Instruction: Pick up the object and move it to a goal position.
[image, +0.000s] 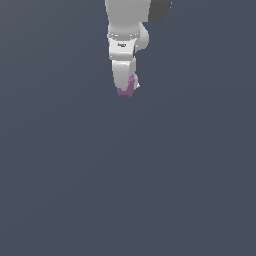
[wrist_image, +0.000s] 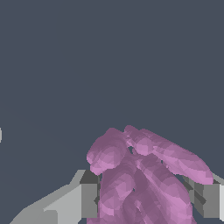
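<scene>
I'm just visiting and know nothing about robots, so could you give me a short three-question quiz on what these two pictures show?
1. True or false: the white robot gripper has its fingers on either side of the lumpy magenta-purple object.
2. Multiple choice: in the exterior view, the lumpy magenta-purple object appears A) at the gripper's tip, B) alone near the bottom edge, C) far out at the exterior view's right.
3. Fill in: the plain background is dark blue-____.

Key: 1 true; 2 A; 3 grey.
</scene>
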